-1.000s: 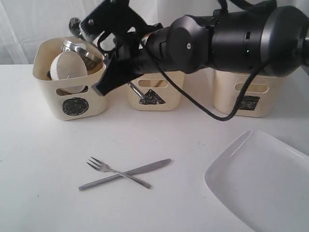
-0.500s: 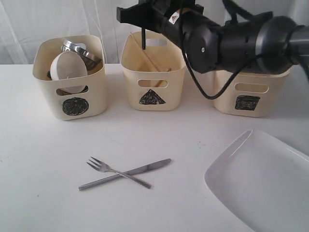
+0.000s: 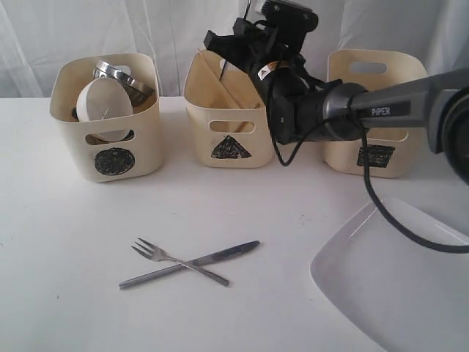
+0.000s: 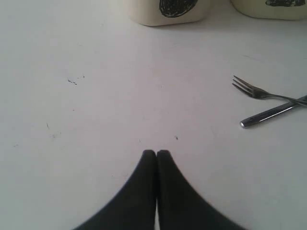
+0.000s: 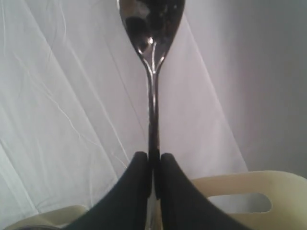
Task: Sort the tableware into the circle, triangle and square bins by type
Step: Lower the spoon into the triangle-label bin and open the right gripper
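A white, matte desk [image 4: 96, 105] lies under the left gripper [image 4: 156, 151] and stretches away ahead of it. One tiny dark speck [image 4: 176, 138] sits just ahead of the gripper tips, and a few more marks [image 4: 72, 81] lie farther off. Beyond the right gripper [image 5: 153, 154] hangs a white curtain [image 5: 57, 96], creased in soft folds.

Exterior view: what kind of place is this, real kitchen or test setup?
Probably a staged lab tabletop, not a kitchen: bare white table, white curtain backdrop, cream circle bin, triangle bin and square bin in a row, plus a PIPER-labelled robot arm.
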